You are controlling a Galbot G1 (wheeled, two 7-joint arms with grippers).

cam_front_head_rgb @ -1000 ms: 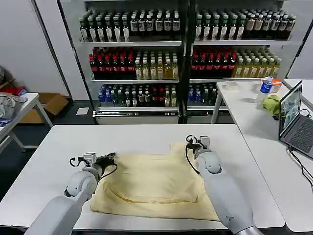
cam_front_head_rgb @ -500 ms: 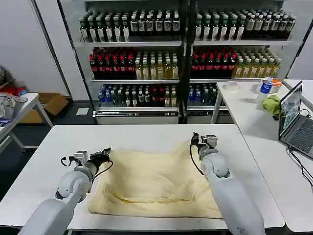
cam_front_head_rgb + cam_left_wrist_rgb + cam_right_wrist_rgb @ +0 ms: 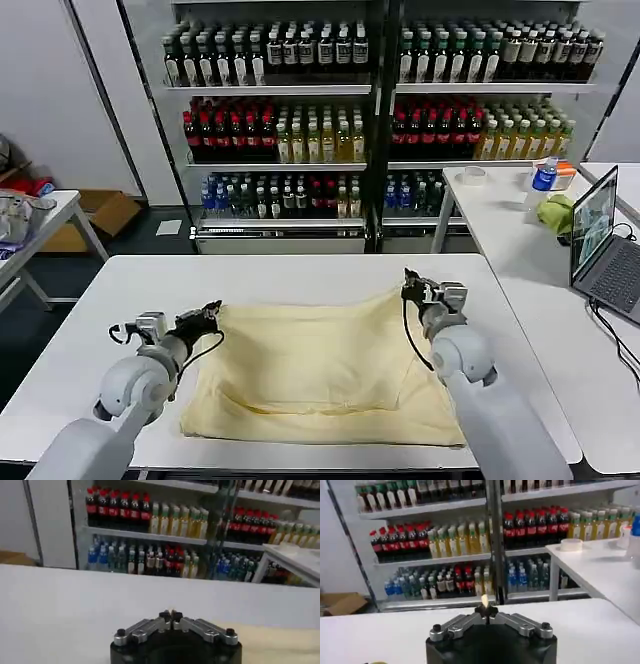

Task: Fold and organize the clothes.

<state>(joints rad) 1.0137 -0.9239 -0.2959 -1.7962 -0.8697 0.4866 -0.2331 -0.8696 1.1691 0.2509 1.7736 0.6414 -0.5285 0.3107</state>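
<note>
The clothes are one pale cream-yellow garment (image 3: 310, 370) lying spread on the white table (image 3: 300, 275), partly folded, with a crease near its front edge. My left gripper (image 3: 207, 314) is shut on the garment's far left corner. My right gripper (image 3: 410, 289) is shut on the far right corner, lifted slightly off the table. In the left wrist view the left gripper (image 3: 171, 615) has its jaws closed with a sliver of cream cloth between them. In the right wrist view a tip of cloth (image 3: 484, 600) sticks out of the closed right gripper (image 3: 486, 611).
Shelves of bottles (image 3: 300, 120) stand behind the table. A side table on the right carries a laptop (image 3: 600, 240), a bright green cloth (image 3: 556, 212) and a blue bottle (image 3: 543, 178). Another small table (image 3: 25, 235) stands at the left.
Both grippers have moved apart, the left one leftward and the right one rightward, pulling the garment's far edge wider and straighter between them.
</note>
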